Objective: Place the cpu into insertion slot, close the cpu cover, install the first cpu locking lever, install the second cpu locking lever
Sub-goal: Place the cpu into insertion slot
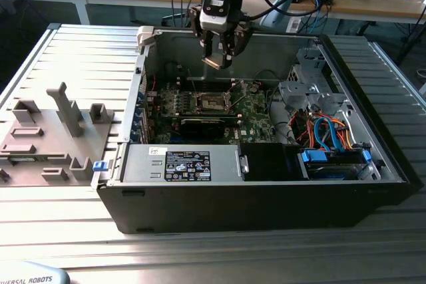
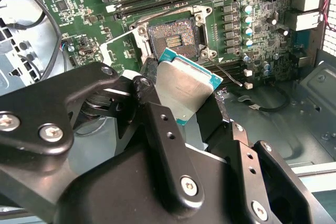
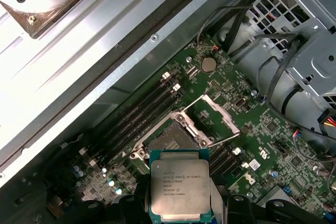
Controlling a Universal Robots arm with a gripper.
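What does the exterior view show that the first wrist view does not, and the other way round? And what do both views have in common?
The exterior view gives the whole computer case, the grey fixture plate at the exterior view's left, and the gripper hanging over the case. The first wrist view gives the printed top of the cpu and the cpu cover swung open. Both show the empty insertion slot and the cpu clamped in the gripper.

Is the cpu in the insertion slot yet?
No: in the first wrist view the gripper holds the cpu clear of the empty insertion slot.
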